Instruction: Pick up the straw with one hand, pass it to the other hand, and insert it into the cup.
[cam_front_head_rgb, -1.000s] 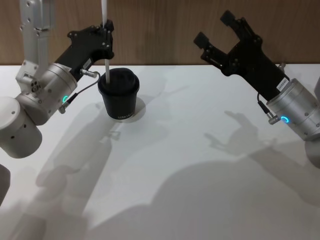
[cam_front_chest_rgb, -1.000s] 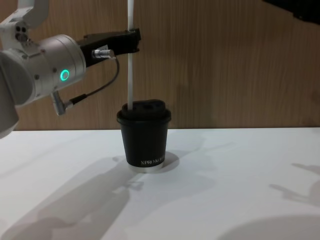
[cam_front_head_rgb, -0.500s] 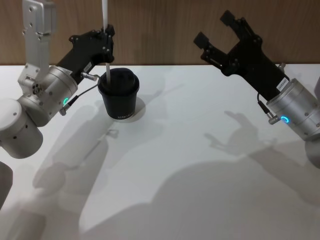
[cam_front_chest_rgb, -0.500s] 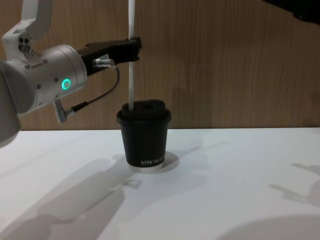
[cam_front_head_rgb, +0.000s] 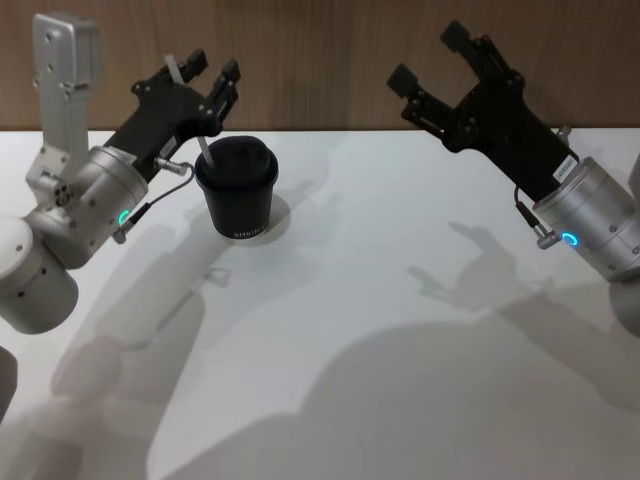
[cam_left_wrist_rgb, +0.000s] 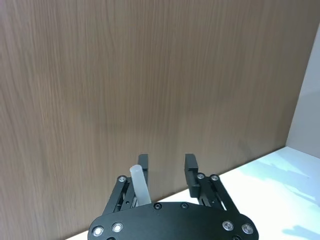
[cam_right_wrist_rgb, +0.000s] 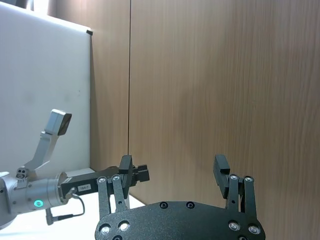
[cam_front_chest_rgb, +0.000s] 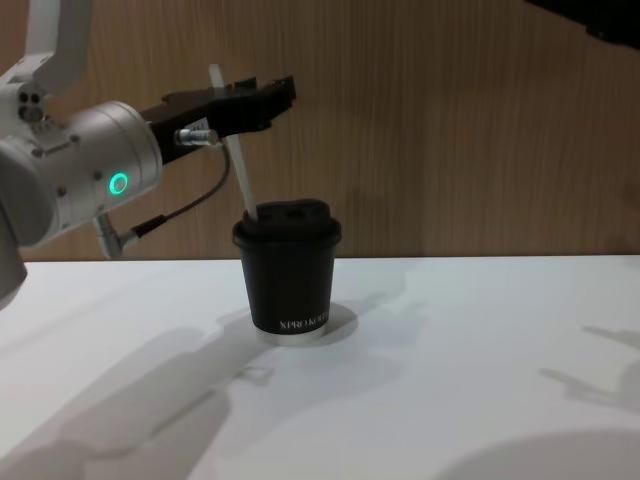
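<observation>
The black cup (cam_front_head_rgb: 238, 192) (cam_front_chest_rgb: 290, 272) with its domed lid stands on the white table at the back left. The white straw (cam_front_head_rgb: 205, 150) (cam_front_chest_rgb: 238, 170) (cam_left_wrist_rgb: 139, 182) has its lower end in the lid and leans toward the left. My left gripper (cam_front_head_rgb: 215, 68) (cam_front_chest_rgb: 270, 100) (cam_left_wrist_rgb: 166, 162) hovers open just above the cup; the straw's upper part rests against one finger, and the jaws stand apart around it. My right gripper (cam_front_head_rgb: 430, 55) (cam_right_wrist_rgb: 172, 165) is open and held high at the back right, far from the cup, with nothing in it.
A wooden wall (cam_front_head_rgb: 330, 60) runs right behind the cup. The white table (cam_front_head_rgb: 400, 300) stretches wide between the two arms and toward the front. The left arm's dark cable (cam_front_chest_rgb: 190, 205) loops beside the cup.
My left gripper has opened and let go of the straw. The straw has slid deeper into the cup and tipped from upright to leaning left. The right arm has not moved.
</observation>
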